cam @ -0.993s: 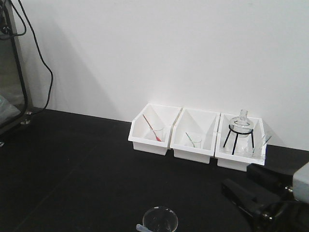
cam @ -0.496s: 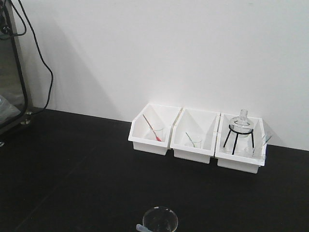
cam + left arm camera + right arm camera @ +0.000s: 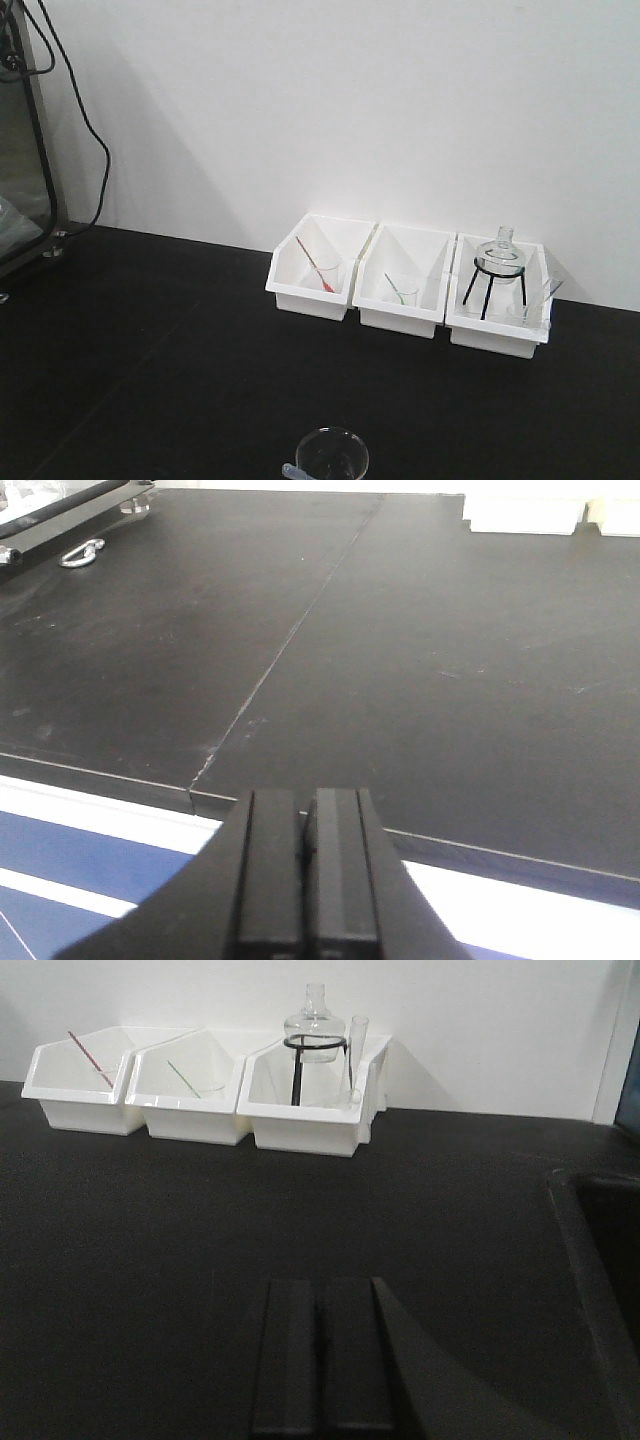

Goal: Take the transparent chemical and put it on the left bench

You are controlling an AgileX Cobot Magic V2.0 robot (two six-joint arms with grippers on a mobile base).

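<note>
Right arm gone from our front view since a second ago; transparent chemical still stands on the left counter, near edge. Both hands, left hand and right hand, pressed closed, empty.

Clear beaker upright on black bench

I see a matte black left bench, faintly scuffed, under three glossy white plastic bins. The transparent chemical looks like clear glass; the gripper fingers look like matte black plastic.
</note>
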